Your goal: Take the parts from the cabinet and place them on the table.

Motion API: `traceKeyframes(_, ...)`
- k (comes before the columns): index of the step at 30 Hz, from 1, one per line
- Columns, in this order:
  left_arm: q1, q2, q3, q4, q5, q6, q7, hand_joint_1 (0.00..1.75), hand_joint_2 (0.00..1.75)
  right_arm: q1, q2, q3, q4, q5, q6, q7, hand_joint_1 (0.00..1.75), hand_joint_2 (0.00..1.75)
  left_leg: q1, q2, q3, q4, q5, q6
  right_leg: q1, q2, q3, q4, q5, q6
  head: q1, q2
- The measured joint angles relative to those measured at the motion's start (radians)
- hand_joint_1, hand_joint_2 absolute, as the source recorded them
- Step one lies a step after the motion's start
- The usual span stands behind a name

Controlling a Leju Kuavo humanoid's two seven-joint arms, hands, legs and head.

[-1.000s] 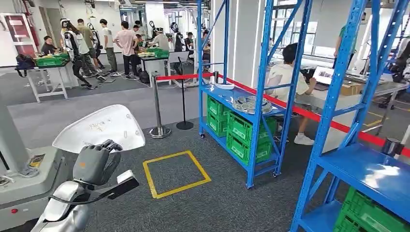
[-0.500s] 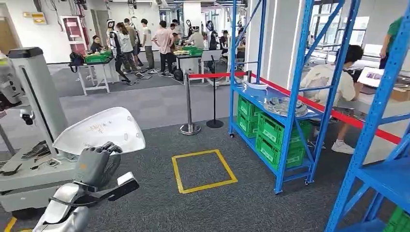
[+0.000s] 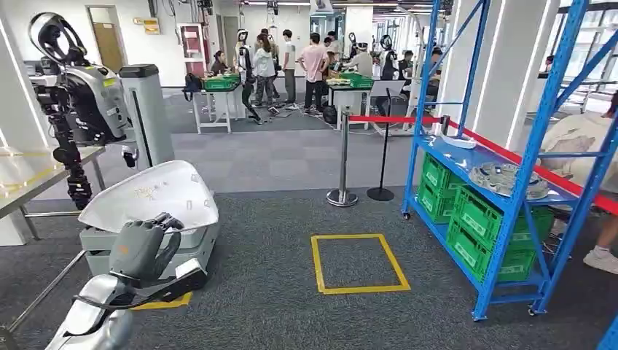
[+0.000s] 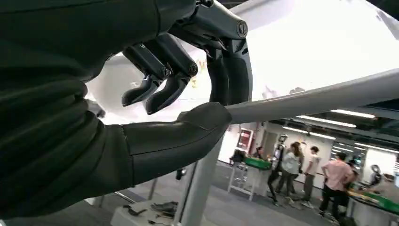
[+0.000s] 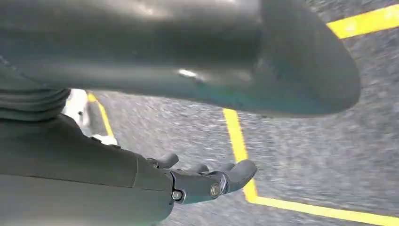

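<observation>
Grey carpet (image 3: 291,306) covers a wide workshop, with the blue cabinet (image 3: 503,168) on the right and a steel table (image 3: 29,182) at the far left. The left hand (image 3: 146,248) grips the white part (image 3: 149,197) from below, near on the left. The right hand (image 5: 207,181) hangs over the floor holding nothing, fingers loosely extended. To do the carrying well, I think the robot should turn slowly toward the table and keep the wide part level.

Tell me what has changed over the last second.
The robot has turned to its left: the whole scene slid right in the head view, so the blue rack and yellow floor square sit further right, and a parked robot has come into view. The left robot hand still holds the white part the same way.
</observation>
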Motion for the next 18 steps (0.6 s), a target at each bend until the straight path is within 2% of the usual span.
traceKeyframes(1, -0.002, 0.001, 0.001, 0.002, -0.001, 0.001, 0.004, 1.75, 1.75, 0.0, 0.0, 0.0, 0.0, 0.0, 0.0, -0.001, 0.0, 0.0, -0.005, -0.015, -0.005, 0.004, -0.001, -0.009, 0.006, -0.006, 0.001, -0.009, 0.0, 0.002, 0.0, 0.0)
traceKeyframes(2, -0.002, -0.001, 0.001, 0.004, -0.004, 0.002, 0.004, 1.75, 1.75, 0.0, 0.0, 0.0, 0.0, 0.0, 0.0, 0.0, 0.0, 0.0, -0.002, -0.022, -0.009, 0.0, 0.003, -0.017, 0.006, -0.02, 0.001, -0.007, 0.001, 0.0, 0.0, 0.0)
traceKeyframes(3, -0.002, -0.001, 0.001, 0.006, -0.008, 0.004, 0.004, 1.75, 1.75, -0.001, 0.0, 0.0, 0.0, 0.0, 0.0, 0.0, 0.0, 0.0, 0.0, -0.031, -0.01, -0.003, 0.005, -0.023, 0.009, -0.027, 0.001, -0.007, 0.001, -0.004, 0.0, 0.0)
traceKeyframes(4, -0.002, 0.001, 0.002, 0.009, -0.009, 0.004, 0.003, 1.75, 1.75, -0.001, 0.0, 0.0, 0.0, 0.0, -0.001, -0.002, 0.0, 0.0, 0.003, -0.043, -0.01, -0.009, 0.009, -0.031, 0.013, -0.038, 0.007, -0.007, 0.002, -0.012, 0.0, 0.0)
traceKeyframes(5, -0.001, 0.005, 0.002, 0.01, -0.011, 0.005, 0.003, 1.75, 1.75, -0.002, 0.003, 0.0, 0.0, 0.0, -0.002, -0.002, 0.0, 0.0, 0.002, -0.042, -0.019, -0.006, 0.009, -0.037, 0.004, -0.053, 0.01, -0.02, 0.01, -0.023, 0.0, 0.0)
traceKeyframes(6, -0.001, 0.005, 0.003, 0.011, -0.012, 0.005, 0.003, 1.75, 1.75, -0.004, 0.003, 0.0, 0.0, 0.0, -0.002, -0.003, 0.0, 0.0, -0.001, 0.0, -0.021, 0.006, 0.002, -0.037, 0.005, -0.062, 0.012, -0.024, 0.013, -0.028, 0.0, 0.0)
traceKeyframes(7, -0.003, 0.006, 0.003, 0.012, -0.014, 0.005, 0.003, 1.75, 1.75, -0.004, 0.003, 0.0, 0.0, 0.0, -0.002, -0.004, 0.0, 0.0, -0.005, 0.032, -0.03, 0.025, -0.013, -0.038, 0.005, -0.064, 0.013, -0.026, 0.013, -0.032, -0.004, 0.0)
traceKeyframes(8, -0.006, 0.005, 0.003, 0.013, -0.016, 0.005, 0.003, 1.75, 1.75, -0.004, 0.003, 0.0, 0.0, 0.0, -0.003, -0.005, 0.0, 0.0, -0.005, 0.064, -0.052, 0.074, -0.044, -0.041, 0.006, -0.072, 0.013, -0.027, 0.014, -0.036, -0.005, 0.0)
traceKeyframes(9, -0.007, 0.005, 0.003, 0.014, -0.016, 0.004, 0.002, 1.75, 1.75, -0.002, 0.003, 0.0, 0.0, 0.001, -0.003, -0.005, 0.0, 0.0, -0.003, 0.084, -0.089, 0.154, -0.085, -0.044, 0.008, -0.083, 0.013, -0.026, 0.013, -0.038, -0.005, 0.0)
traceKeyframes(10, -0.006, 0.005, 0.003, 0.017, -0.016, 0.002, 0.002, 1.75, 1.75, 0.001, 0.003, 0.0, 0.0, 0.001, -0.003, -0.005, 0.0, 0.0, -0.001, 0.091, -0.131, 0.247, -0.124, -0.047, 0.008, -0.097, 0.013, -0.026, 0.011, -0.04, -0.005, 0.0)
traceKeyframes(11, -0.006, 0.005, 0.003, 0.019, -0.016, -0.001, 0.0, 1.75, 1.75, 0.001, 0.003, 0.0, 0.0, 0.001, -0.003, -0.004, 0.0, 0.0, 0.0, 0.092, -0.152, 0.291, -0.137, -0.049, 0.008, -0.106, 0.013, -0.026, 0.01, -0.04, -0.005, 0.0)
traceKeyframes(12, -0.005, 0.006, 0.003, 0.022, -0.016, -0.005, 0.0, 1.75, 1.75, 0.001, 0.003, 0.0, 0.0, 0.001, -0.003, -0.004, 0.0, 0.0, 0.001, 0.094, -0.159, 0.306, -0.132, -0.05, 0.008, -0.118, 0.013, -0.026, 0.009, -0.04, -0.005, 0.0)
traceKeyframes(13, -0.005, 0.006, 0.003, 0.024, -0.016, -0.008, 0.0, 1.75, 1.75, 0.001, 0.004, 0.0, 0.0, 0.001, -0.003, -0.005, 0.0, 0.0, 0.001, 0.097, -0.141, 0.271, -0.104, -0.051, 0.008, -0.13, 0.015, -0.026, 0.008, -0.039, -0.005, 0.0)
traceKeyframes(14, -0.007, 0.007, 0.003, 0.024, -0.016, -0.01, -0.001, 1.75, 1.75, 0.0, 0.005, 0.0, 0.0, 0.001, -0.003, -0.005, 0.0, 0.0, 0.001, 0.104, -0.099, 0.194, -0.062, -0.05, 0.008, -0.141, 0.017, -0.025, 0.006, -0.037, -0.005, 0.0)
traceKeyframes(15, -0.01, 0.008, 0.003, 0.024, -0.016, -0.011, -0.001, 1.75, 1.75, 0.0, 0.006, 0.0, 0.0, 0.001, -0.003, -0.005, 0.0, 0.0, 0.001, 0.121, -0.044, 0.092, -0.019, -0.047, 0.008, -0.154, 0.021, -0.024, 0.002, -0.033, -0.005, 0.0)
traceKeyframes(16, -0.015, 0.008, 0.003, 0.024, -0.016, -0.011, -0.001, 1.75, 1.75, 0.0, 0.007, 0.0, 0.0, 0.001, -0.003, -0.006, 0.0, 0.0, -0.003, 0.166, 0.0, 0.009, 0.001, -0.041, 0.011, -0.165, 0.025, -0.022, -0.002, -0.029, -0.005, 0.0)
traceKeyframes(17, -0.021, 0.007, 0.003, 0.024, -0.016, -0.011, -0.001, 1.75, 1.75, -0.001, 0.007, 0.0, 0.0, 0.001, -0.002, -0.006, 0.0, 0.0, -0.017, 0.178, 0.013, -0.006, -0.013, -0.032, 0.018, -0.174, 0.024, -0.018, -0.006, -0.022, -0.006, 0.0)
traceKeyframes(18, -0.023, 0.006, 0.003, 0.023, -0.016, -0.012, -0.001, 1.75, 1.75, -0.001, 0.008, 0.0, 0.0, 0.001, -0.002, -0.006, 0.0, 0.0, -0.013, 0.16, 0.008, -0.007, -0.008, -0.021, 0.018, -0.183, 0.025, -0.02, -0.007, -0.019, -0.003, 0.0)
